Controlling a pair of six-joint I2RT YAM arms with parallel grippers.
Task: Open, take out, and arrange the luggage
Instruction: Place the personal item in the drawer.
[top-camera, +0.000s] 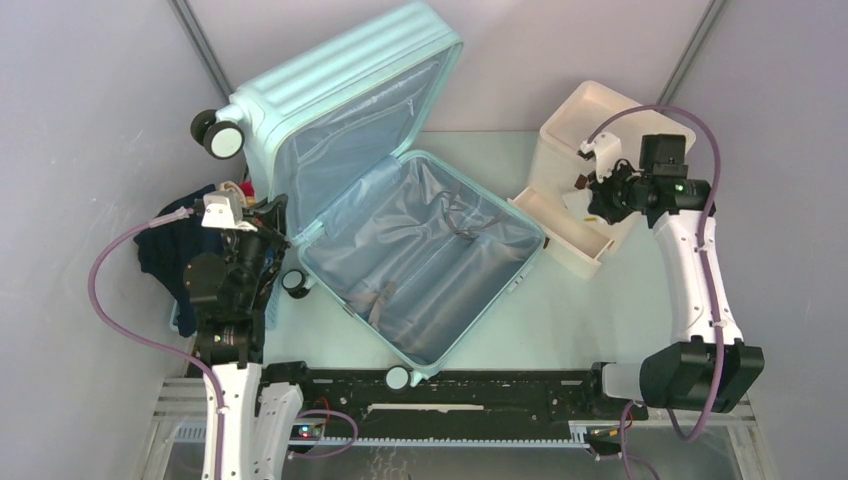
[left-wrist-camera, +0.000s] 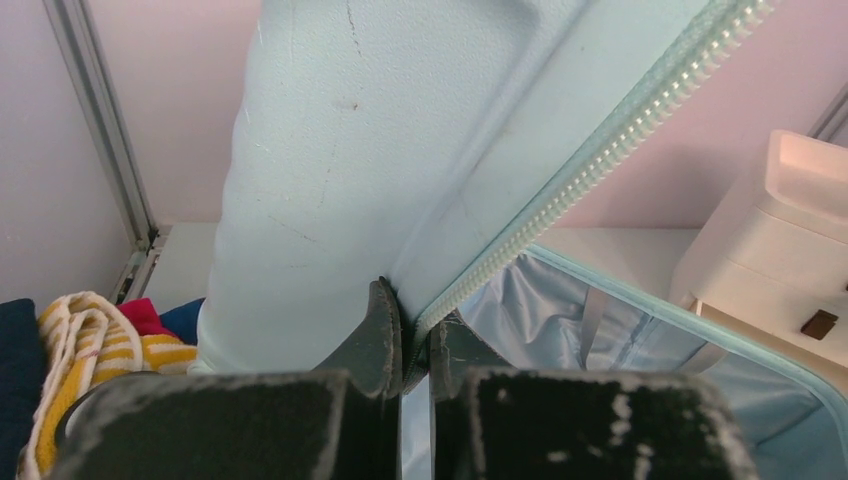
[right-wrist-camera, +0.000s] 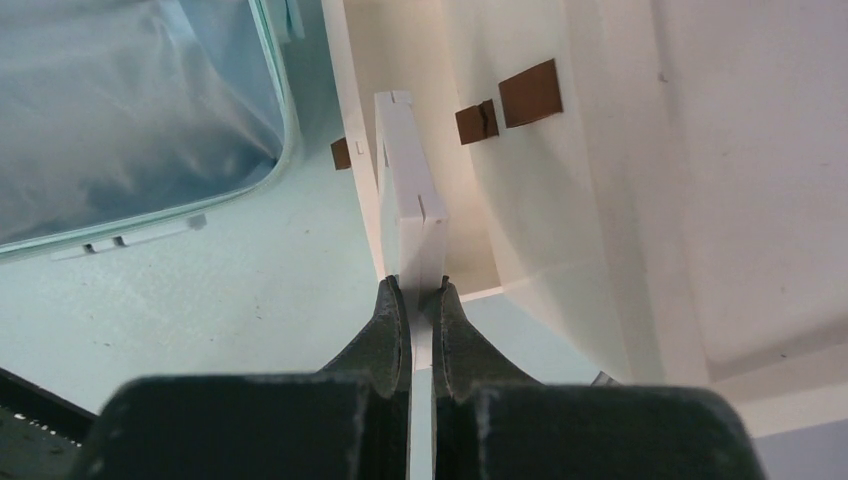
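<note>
The large pale mint-blue ribbed hard-shell suitcase (top-camera: 420, 255) is lying open across the centre and upper left of the top view. Its base is resting flat on the pale table (top-camera: 590, 325), grey-blue lining showing, and its lid (top-camera: 340, 110) is standing tilted up twd the back wall, w/ a black-and-white wheel (top-camera: 222, 136) sticking out at upper left. The left gripper (top-camera: 268, 214) is sitting at the lid's left edge, mid-left of the top view. In the left wrist view the left gripper (left-wrist-camera: 415, 345) is pinching the lid rim just beside the zip teeth (left-wrist-camera: 600, 160), w/ both dark fingers (left-wrist-camera: 382, 335) pressing on it, so it's clamped on the suitcase. A pile of clothes is lying lower left in that view: a yellow-and-white striped cloth (left-wrist-camera: 70, 345), plus red and dark blue bits behind it. The cream-white box (top-camera: 600, 112) is standing upper right in the top view, its lower drawer (top-camera: 565, 238) pulled out twd the suitcase. The right gripper (top-camera: 587, 192) is hanging at the box front. In the right wrist view the right gripper (right-wrist-camera: 420, 298) is nipping a thin upright white carton over that box's open drawer, fingers nearly together on it. Brown tabs (right-wrist-camera: 530, 92) are showing on the box face above, and the suitcase lining is filling that view's upper left.
</note>
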